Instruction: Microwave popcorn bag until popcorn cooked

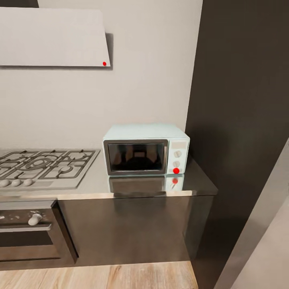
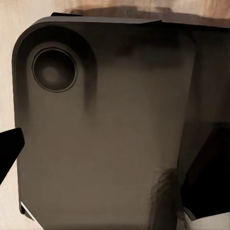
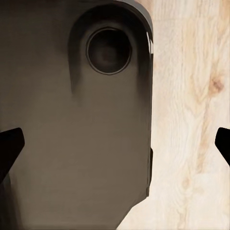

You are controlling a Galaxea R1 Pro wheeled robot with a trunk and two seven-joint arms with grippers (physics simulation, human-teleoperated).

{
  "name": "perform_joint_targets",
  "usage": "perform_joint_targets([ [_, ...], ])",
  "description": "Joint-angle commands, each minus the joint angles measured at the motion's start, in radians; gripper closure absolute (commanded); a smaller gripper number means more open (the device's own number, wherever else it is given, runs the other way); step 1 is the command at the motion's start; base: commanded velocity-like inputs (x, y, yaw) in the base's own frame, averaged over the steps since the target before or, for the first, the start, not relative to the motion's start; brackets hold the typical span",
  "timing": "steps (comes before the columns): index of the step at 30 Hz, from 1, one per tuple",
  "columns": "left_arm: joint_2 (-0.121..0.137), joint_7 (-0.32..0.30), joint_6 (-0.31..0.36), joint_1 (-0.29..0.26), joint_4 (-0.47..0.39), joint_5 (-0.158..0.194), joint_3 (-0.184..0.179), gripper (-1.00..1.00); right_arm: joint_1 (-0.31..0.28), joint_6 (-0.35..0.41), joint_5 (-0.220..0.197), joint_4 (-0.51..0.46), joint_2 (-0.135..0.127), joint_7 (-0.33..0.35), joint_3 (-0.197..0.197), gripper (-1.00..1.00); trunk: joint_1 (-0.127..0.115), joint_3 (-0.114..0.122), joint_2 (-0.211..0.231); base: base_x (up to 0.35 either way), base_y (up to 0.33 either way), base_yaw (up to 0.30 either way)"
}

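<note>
Both claws hang spread and empty over the floor, so I judge I'm at the search step, the microwave [image 1: 145,149] shut on the countertop [image 1: 196,182], and must find the popcorn bag.

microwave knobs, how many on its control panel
2, both on the white panel right of the microwave door: upper knob and lower knob directly under it. The red indicator light below them is not a knob.

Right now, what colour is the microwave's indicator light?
Red: the indicator light sits low on the microwave control panel, clearest in the head view.
</note>
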Motion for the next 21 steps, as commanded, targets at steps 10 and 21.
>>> perform_joint_targets([
  [10,0.0,-0.001,-0.002,0.0,0.0,0.007,0.001,-1.0,-0.001,-0.003,-0.015,0.002,0.0,-0.001,-0.007,-1.0,0.0,-0.001,0.0,0.0,0.0,0.0],
  [21,0.0,-0.001,-0.001,0.0,0.0,0.007,0.001,-1.0,-0.001,-0.005,-0.007,0.002,0.0,0.001,-0.005,-1.0,0.0,-0.001,0.0,0.168,0.0,0.0],
])
